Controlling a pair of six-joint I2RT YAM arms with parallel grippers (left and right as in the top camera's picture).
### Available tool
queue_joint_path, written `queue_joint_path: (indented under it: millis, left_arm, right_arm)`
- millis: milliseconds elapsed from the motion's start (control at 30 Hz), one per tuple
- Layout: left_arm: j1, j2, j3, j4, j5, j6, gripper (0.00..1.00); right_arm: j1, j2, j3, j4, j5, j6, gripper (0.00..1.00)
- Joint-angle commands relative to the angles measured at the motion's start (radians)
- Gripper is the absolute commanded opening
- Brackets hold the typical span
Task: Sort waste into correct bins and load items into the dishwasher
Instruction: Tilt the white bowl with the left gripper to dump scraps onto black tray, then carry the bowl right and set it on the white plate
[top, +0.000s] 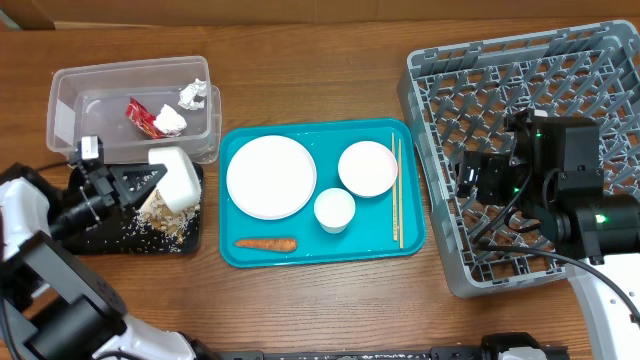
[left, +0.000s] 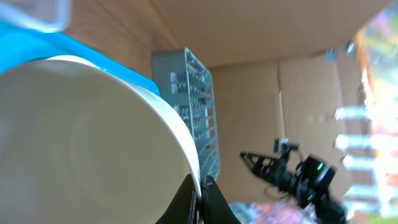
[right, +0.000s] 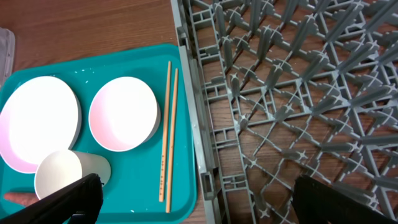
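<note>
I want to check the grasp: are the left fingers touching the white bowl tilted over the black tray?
Touching. The left wrist view shows the left fingers closed on the rim of the white bowl, with no gap.

I read the bench (top: 330, 90) as brown wood with visible grain; on it the teal tray (top: 365, 240) is glossy plastic and the rack (top: 440, 110) matt grey plastic. The tub (top: 68, 110) at its far left corner is clear smooth plastic, the wrapper (top: 140, 117) shiny and crinkled, the bowl (left: 74, 143) smooth white, the chopsticks (top: 397, 190) bare pale wood.
</note>
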Motion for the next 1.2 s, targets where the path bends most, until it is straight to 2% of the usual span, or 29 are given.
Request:
queue_joint_path:
  millis: [0, 167, 333, 367, 433, 600, 867, 1033, 1167]
  left_arm:
    - [-0.078, -0.106, 0.065, 0.011, 0.023, 0.028, 0.04]
    - [-0.218, -0.136, 0.222, 0.04, -0.01, -0.058, 0.04]
    - [-0.368, -0.137, 0.337, 0.211, -0.197, -0.332, 0.04]
    - [-0.441, -0.137, 0.372, 0.294, -0.343, -0.47, 0.04]
    - [-0.52, -0.137, 0.399, 0.36, -0.509, -0.589, 0.04]
    - [-0.711, -0.137, 0.429, 0.458, -0.928, -0.788, 0.04]
    - [-0.976, -0.098, 0.412, 0.474, -1.355, -0.926, 0.04]
    - [-1.071, -0.011, 0.398, 0.485, -1.416, -0.967, 0.04]
    - [-1.097, 0.09, 0.398, 0.509, -1.436, -0.99, 0.04]
  right_arm:
    - [0.0, -0.006, 0.024, 0.012, 0.006, -0.001, 1.0]
    - [0.0, -0.006, 0.024, 0.013, 0.006, -0.001, 1.0]
    - [0.0, -0.006, 0.024, 0.013, 0.006, -0.001, 1.0]
    - [0.0, -0.006, 0.024, 0.013, 0.006, -0.001, 1.0]
    - [0.0, -0.006, 0.024, 0.013, 0.006, -0.001, 1.0]
    - [0.0, -0.006, 0.024, 0.013, 0.006, -0.001, 1.0]
    - [0.0, -0.006, 0.024, 0.014, 0.006, -0.001, 1.0]
    - [0.0, -0.006, 0.024, 0.013, 0.006, -0.001, 1.0]
    - [0.0, -0.006, 0.024, 0.013, 0.006, -0.001, 1.0]
